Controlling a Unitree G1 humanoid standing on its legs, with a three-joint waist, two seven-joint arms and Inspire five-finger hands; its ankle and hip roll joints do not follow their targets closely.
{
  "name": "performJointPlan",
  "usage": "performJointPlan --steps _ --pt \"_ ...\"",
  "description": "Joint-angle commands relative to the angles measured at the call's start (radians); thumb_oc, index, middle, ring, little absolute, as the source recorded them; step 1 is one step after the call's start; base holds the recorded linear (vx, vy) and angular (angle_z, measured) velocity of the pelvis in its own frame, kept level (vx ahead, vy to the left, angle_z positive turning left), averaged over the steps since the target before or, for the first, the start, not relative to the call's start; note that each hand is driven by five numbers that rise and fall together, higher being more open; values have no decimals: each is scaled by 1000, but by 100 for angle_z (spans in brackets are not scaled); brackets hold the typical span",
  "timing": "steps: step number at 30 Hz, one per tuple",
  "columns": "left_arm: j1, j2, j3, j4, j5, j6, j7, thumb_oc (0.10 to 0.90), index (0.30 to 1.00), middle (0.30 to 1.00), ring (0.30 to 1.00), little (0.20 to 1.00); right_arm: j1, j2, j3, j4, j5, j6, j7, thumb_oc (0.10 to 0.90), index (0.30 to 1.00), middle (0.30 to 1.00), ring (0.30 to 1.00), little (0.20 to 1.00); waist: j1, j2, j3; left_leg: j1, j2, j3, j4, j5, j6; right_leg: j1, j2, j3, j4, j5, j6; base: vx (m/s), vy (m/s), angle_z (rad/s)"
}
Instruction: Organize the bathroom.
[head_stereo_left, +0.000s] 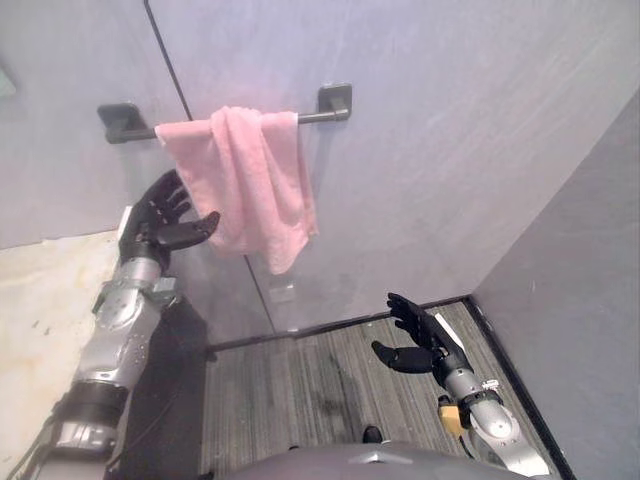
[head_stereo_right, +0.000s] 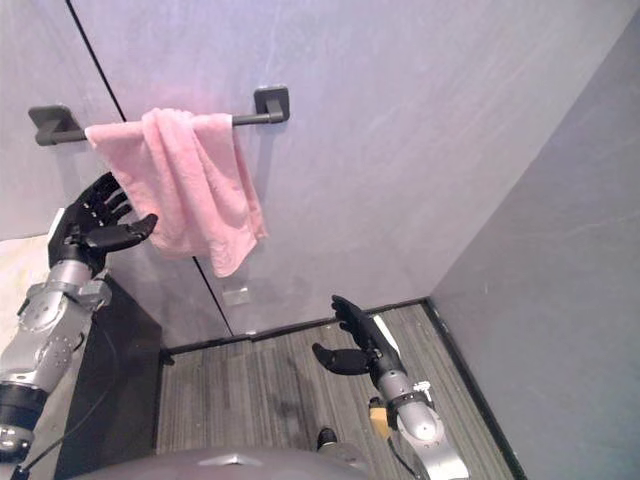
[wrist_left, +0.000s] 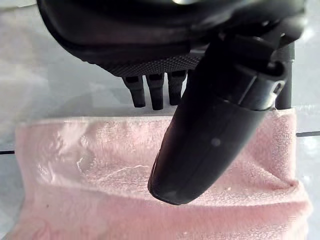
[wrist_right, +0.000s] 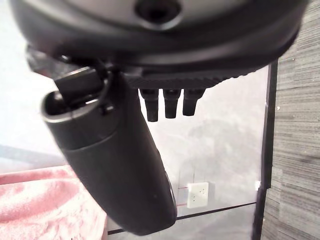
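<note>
The pink towel (head_stereo_left: 252, 180) hangs on the bar (head_stereo_left: 325, 115). The left hand (head_stereo_left: 160, 222) beside it and the low right hand (head_stereo_left: 415, 338) are open, holding nothing.

Silver-grey arms, dark hands

Left hand (head_stereo_left: 160, 222) and right hand (head_stereo_left: 415, 338) are black, with ridged, segmented fingers; glossy rounded thumbs; textured palm edges; forearms are jointed silver-grey shells; a yellow tag sits at the right wrist.

It was a bathroom: a pink towel (head_stereo_left: 255, 185) hung on a wall bar (head_stereo_left: 322, 116) above grey floor (head_stereo_left: 300, 390).
</note>
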Motion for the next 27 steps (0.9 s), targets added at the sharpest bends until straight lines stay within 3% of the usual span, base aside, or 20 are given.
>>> performJointPlan --steps 1,4,10,11,12,15,17,26,27 --pt "-164 66 -31 -68 -5 -60 -98 800 900 900 900 900 -84 -41 23 -49 -5 -109 -9 800 900 900 900 900 -47 11 -50 38 0 13 4 -86 22 25 -38 7 70 -96 83 0 0 0" --pt "-171 77 -41 -104 27 -35 -77 800 900 900 900 900 -92 -41 32 -50 2 -104 -22 800 900 900 900 900 -43 10 -48 37 -1 9 4 -85 21 26 -39 4 68 -94 83 0 0 0" --pt "-203 104 -34 -52 41 -63 -42 800 900 900 900 900 -89 -44 40 -48 4 -113 -29 800 900 900 900 900 -50 12 -51 37 -1 17 4 -85 21 24 -38 7 68 -93 84 1 0 -1" --pt "-214 109 -31 -26 47 -83 -29 632 648 648 648 648 -86 -45 40 -49 3 -113 -31 800 900 900 900 900 -53 12 -53 37 -1 20 4 -85 21 23 -38 8 66 -90 85 0 0 0" --pt "-214 109 -29 -22 49 -85 -26 604 606 606 606 606 -85 -46 39 -48 4 -115 -30 800 900 900 900 900 -54 12 -53 36 -1 21 4 -85 20 22 -38 8 66 -90 86 0 0 0" --pt "-214 106 -19 -13 63 -102 7 554 531 531 531 531 -78 -48 35 -51 5 -116 -27 800 900 900 900 900 -55 10 -54 35 -1 22 4 -84 20 17 -37 11 70 -91 84 11 3 -2" --pt "-206 96 -12 -23 81 -97 22 574 561 561 561 561 -76 -48 33 -52 6 -117 -26 800 900 900 900 900 -54 8 -54 35 -1 21 4 -85 21 17 -37 11 70 -92 84 9 3 -2" --pt "-133 61 24 -31 97 -111 55 562 542 542 542 542 -73 -51 26 -66 3 -120 -23 800 900 900 900 900 -37 -1 -52 36 -1 10 4 -85 21 23 -40 0 73 -98 81 0 0 0" --pt "-131 60 26 -31 96 -112 55 494 441 441 441 441 -74 -51 26 -67 2 -120 -23 800 900 900 900 900 -36 -1 -52 36 -1 9 4 -84 21 23 -40 -1 74 -98 81 0 0 0"
